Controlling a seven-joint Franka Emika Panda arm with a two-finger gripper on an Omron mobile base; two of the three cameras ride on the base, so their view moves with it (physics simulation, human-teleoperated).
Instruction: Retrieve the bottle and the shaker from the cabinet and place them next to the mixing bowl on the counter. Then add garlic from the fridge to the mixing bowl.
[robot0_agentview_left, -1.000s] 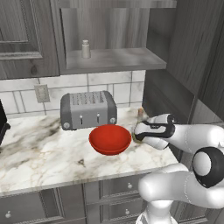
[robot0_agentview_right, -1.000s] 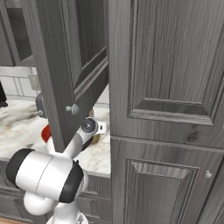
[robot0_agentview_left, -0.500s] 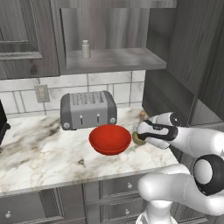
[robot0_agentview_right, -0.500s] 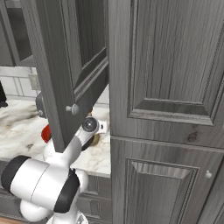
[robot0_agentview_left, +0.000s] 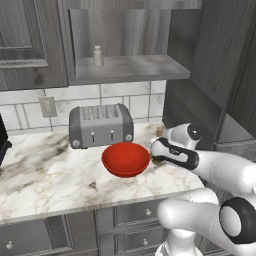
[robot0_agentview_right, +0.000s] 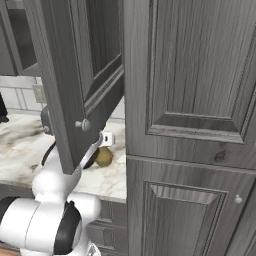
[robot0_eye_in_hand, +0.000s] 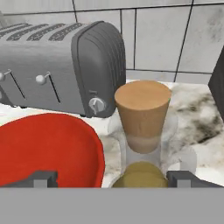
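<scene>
The bottle (robot0_eye_in_hand: 142, 118), olive-green with an orange-brown stopper, stands upright on the counter (robot0_agentview_left: 45, 175) just right of the red mixing bowl (robot0_agentview_left: 126, 159). Its round body also shows in the right base view as the bottle (robot0_agentview_right: 103, 156). My gripper (robot0_eye_in_hand: 113, 179) is open, with one fingertip on each side of the bottle's base and apart from it. In the left base view the gripper (robot0_agentview_left: 155, 155) sits low at the bowl's right rim. The grey-white shaker (robot0_agentview_left: 98, 55) stands on the shelf of the open cabinet (robot0_agentview_left: 130, 67).
A grey toaster (robot0_agentview_left: 100, 125) stands against the tiled wall right behind the bowl. An open cabinet door (robot0_agentview_right: 75, 90) hangs over the arm. Tall dark panelled doors (robot0_agentview_right: 190, 125) close off the right side. A wall socket (robot0_agentview_left: 48, 106) is left of the toaster.
The jaws have come down open around the bottle, which still stands on the counter.
</scene>
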